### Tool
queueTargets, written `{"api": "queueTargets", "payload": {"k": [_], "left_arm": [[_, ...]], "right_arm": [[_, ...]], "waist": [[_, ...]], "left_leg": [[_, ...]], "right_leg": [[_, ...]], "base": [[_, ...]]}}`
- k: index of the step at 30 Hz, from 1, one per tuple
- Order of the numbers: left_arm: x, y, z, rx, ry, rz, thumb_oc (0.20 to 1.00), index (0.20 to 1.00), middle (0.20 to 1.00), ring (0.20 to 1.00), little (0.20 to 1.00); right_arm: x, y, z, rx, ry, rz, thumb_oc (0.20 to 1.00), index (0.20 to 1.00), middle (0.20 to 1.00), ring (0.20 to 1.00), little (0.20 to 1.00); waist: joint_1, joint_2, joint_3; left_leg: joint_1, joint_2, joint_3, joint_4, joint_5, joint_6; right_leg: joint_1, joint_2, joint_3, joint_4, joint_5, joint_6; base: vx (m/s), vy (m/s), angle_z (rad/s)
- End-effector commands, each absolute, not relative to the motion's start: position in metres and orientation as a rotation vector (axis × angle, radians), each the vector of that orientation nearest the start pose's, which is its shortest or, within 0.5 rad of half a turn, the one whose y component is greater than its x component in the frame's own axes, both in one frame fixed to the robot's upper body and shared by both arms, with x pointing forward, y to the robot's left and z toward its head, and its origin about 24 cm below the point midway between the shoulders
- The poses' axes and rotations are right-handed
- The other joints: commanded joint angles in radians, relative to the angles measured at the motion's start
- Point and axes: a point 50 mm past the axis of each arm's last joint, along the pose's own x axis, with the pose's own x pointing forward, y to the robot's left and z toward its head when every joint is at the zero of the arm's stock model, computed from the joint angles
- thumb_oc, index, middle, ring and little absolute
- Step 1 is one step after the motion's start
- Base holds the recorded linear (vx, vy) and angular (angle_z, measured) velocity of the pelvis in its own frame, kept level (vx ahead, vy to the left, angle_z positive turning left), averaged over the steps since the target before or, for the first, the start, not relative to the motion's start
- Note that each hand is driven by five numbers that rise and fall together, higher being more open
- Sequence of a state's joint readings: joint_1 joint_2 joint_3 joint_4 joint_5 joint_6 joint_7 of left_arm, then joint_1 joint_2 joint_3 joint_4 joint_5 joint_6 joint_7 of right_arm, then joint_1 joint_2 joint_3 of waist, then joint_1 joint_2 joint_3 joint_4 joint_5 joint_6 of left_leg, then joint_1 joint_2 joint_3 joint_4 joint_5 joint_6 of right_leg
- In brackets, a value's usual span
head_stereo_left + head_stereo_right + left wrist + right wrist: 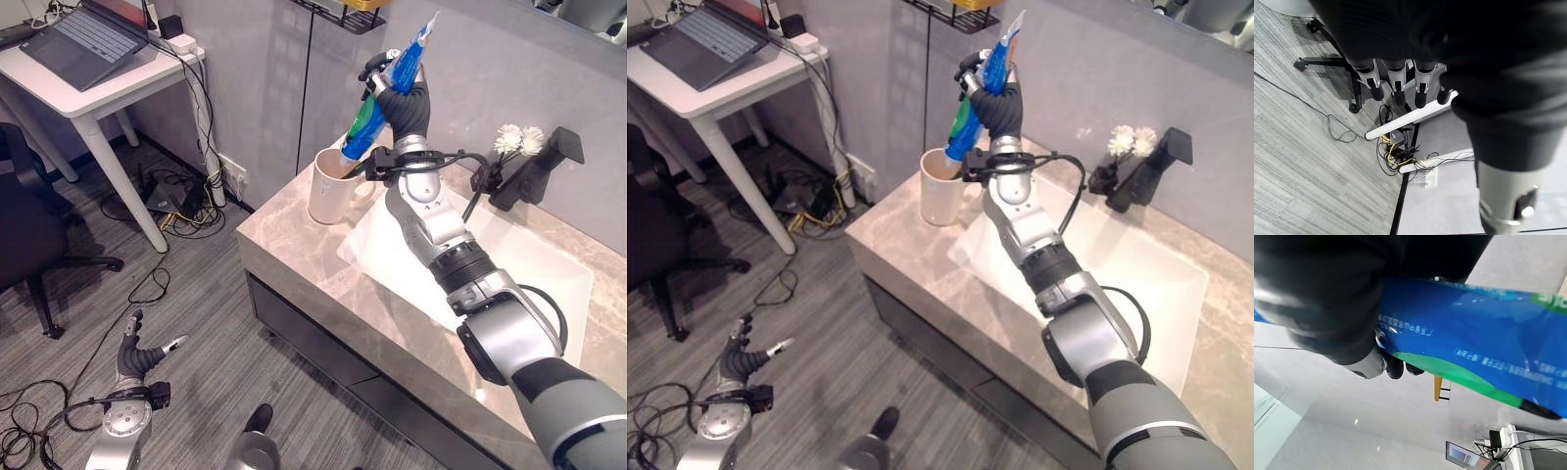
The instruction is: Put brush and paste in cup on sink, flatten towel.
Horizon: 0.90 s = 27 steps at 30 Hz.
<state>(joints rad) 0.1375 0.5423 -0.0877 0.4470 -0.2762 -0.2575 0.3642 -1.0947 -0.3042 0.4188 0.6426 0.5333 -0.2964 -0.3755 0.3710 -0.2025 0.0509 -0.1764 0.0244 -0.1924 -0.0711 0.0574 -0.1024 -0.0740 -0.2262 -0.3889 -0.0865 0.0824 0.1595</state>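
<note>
My right hand (404, 103) is raised above the counter, shut on a blue and green toothpaste tube (387, 93). The tube slants down, its lower end at the mouth of a cream mug (330, 186) on the marble counter's left corner. In the right wrist view the tube (1474, 352) crosses the hand's curled fingers (1396, 367). My left hand (137, 357) hangs low over the floor, fingers relaxed and holding nothing; its fingers (1396, 85) point toward a desk leg.
A white sink basin (529, 264) lies right of the mug, with a black faucet (534, 171) and white flowers (519, 139) behind it. A white desk (98, 88) with a laptop, a black chair (29, 235) and floor cables stand left.
</note>
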Motion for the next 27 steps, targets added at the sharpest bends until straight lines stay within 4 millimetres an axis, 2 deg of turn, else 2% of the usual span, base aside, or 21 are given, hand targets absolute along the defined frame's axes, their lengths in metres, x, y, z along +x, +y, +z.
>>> {"api": "queueTargets", "payload": {"k": [1, 24, 25, 26, 27], "left_arm": [[0.201, 0.300, -0.008, 0.354, 0.189, 0.428, 1.000, 1.000, 1.000, 1.000, 1.000], [0.203, 0.299, -0.010, 0.351, 0.193, 0.439, 1.000, 1.000, 1.000, 1.000, 1.000], [0.202, 0.299, -0.011, 0.350, 0.195, 0.441, 1.000, 1.000, 1.000, 1.000, 1.000], [0.202, 0.299, -0.011, 0.350, 0.195, 0.441, 1.000, 1.000, 1.000, 1.000, 1.000], [0.202, 0.300, -0.011, 0.351, 0.196, 0.443, 1.000, 1.000, 1.000, 1.000, 1.000]], "right_arm": [[0.379, -0.098, 0.317, 0.008, -0.786, 0.040, 0.200, 0.200, 0.200, 0.200, 0.200], [0.380, -0.087, 0.304, -0.012, -0.752, 0.075, 0.200, 0.200, 0.200, 0.200, 0.200], [0.380, -0.086, 0.304, -0.024, -0.753, 0.082, 0.454, 0.454, 0.454, 0.454, 0.454], [0.380, -0.086, 0.304, -0.024, -0.753, 0.082, 0.529, 0.529, 0.529, 0.529, 0.529], [0.380, -0.085, 0.304, -0.033, -0.752, 0.083, 0.837, 0.837, 0.837, 0.837, 0.837]], "waist": [[0.014, -0.032, 0.020], [0.017, -0.056, 0.043], [0.017, -0.058, 0.044], [0.017, -0.058, 0.044], [0.017, -0.058, 0.044]], "left_leg": [[-0.010, -0.042, 0.004, -0.016, 0.012, 0.065], [-0.018, -0.039, 0.017, -0.016, 0.009, 0.073], [-0.017, -0.039, 0.018, -0.016, 0.009, 0.074], [-0.017, -0.039, 0.018, -0.016, 0.009, 0.074], [-0.018, -0.037, 0.019, -0.016, 0.010, 0.074]], "right_leg": [[0.083, -0.084, 0.059, -0.001, 0.153, 0.066], [0.068, -0.084, 0.077, -0.001, 0.164, 0.062], [0.067, -0.083, 0.079, -0.001, 0.163, 0.061], [0.067, -0.083, 0.079, -0.001, 0.163, 0.061], [0.066, -0.082, 0.080, -0.001, 0.162, 0.061]], "base": [[0.00, 0.000, 0.00], [0.00, 0.000, -0.01], [-0.01, -0.001, -0.07], [-0.01, -0.002, -0.07], [-0.01, -0.004, -0.06]]}}
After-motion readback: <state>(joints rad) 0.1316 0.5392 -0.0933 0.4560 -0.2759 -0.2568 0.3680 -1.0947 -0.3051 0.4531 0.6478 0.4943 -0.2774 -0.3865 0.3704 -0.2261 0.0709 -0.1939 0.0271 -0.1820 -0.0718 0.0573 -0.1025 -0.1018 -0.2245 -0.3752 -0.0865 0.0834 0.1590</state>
